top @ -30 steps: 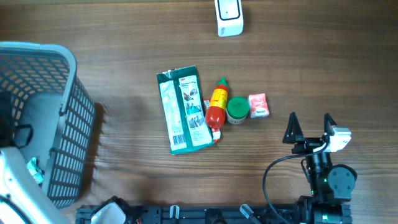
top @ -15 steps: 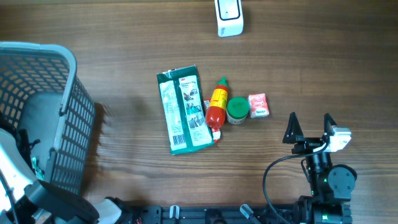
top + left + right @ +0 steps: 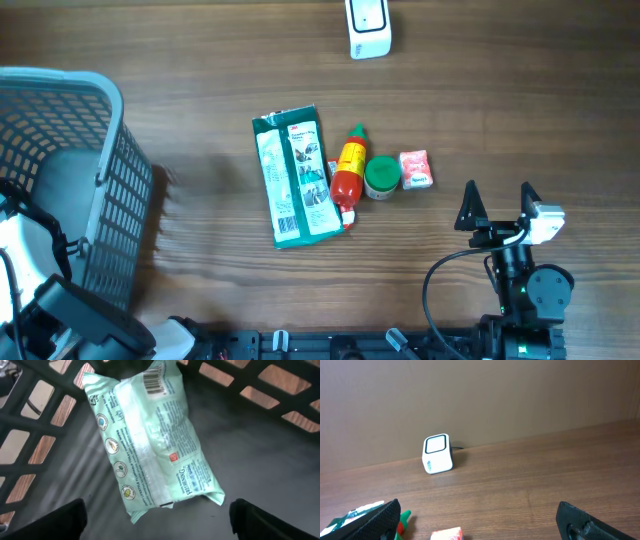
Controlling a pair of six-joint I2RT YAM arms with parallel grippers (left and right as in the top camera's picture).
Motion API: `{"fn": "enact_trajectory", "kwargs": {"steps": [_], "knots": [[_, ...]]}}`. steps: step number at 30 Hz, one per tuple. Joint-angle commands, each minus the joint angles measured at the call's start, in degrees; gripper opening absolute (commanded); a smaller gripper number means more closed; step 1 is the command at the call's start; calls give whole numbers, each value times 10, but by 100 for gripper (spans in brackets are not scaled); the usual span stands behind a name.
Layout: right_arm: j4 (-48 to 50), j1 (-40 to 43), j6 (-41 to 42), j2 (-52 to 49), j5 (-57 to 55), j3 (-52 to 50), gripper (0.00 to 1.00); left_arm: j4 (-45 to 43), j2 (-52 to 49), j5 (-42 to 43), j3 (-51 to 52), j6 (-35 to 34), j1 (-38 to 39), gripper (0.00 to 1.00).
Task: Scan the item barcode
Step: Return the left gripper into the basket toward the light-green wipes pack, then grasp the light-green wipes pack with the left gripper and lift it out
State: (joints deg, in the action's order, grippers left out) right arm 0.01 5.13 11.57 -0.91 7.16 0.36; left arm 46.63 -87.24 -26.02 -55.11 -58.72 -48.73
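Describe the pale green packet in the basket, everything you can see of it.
The packet is a soft, glossy mint-green plastic pillow pack, wrinkled, with a back seam, a column of round icons and a barcode near its upper end. It lies flat, back face up, diagonally on the dark floor of the basket, its upper end against the wall. The left gripper, open, stands clear of it.

I see a brown wooden table (image 3: 520, 110). A grey mesh basket (image 3: 128, 220) stands at its left end and a white scanner (image 3: 368, 28) at the far edge. Mid-table, side by side in a row, lie a green packet (image 3: 296, 176), a red sauce bottle (image 3: 348, 175), a green-lidded tub (image 3: 381, 177) and a small pink packet (image 3: 415, 169).
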Motion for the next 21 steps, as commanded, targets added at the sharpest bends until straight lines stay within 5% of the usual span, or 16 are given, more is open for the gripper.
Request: {"fn": "enact_trajectory", "kwargs": {"steps": [1,11,15,21], "knots": [[3,-1,5,3,-8,-1,99,-9,-13,-19,2,-2,-3,100],[3,-1,5,3,-8,-1,100,-15,-78,-19,2,-3,-51,100],[3,-1,5,3,-8,-1,100,-22,-94,-16,4,-3,-67,81],[3,-1,5,3,-8,-1,100,-36,-94,27,19,-2,-67,30]]}}
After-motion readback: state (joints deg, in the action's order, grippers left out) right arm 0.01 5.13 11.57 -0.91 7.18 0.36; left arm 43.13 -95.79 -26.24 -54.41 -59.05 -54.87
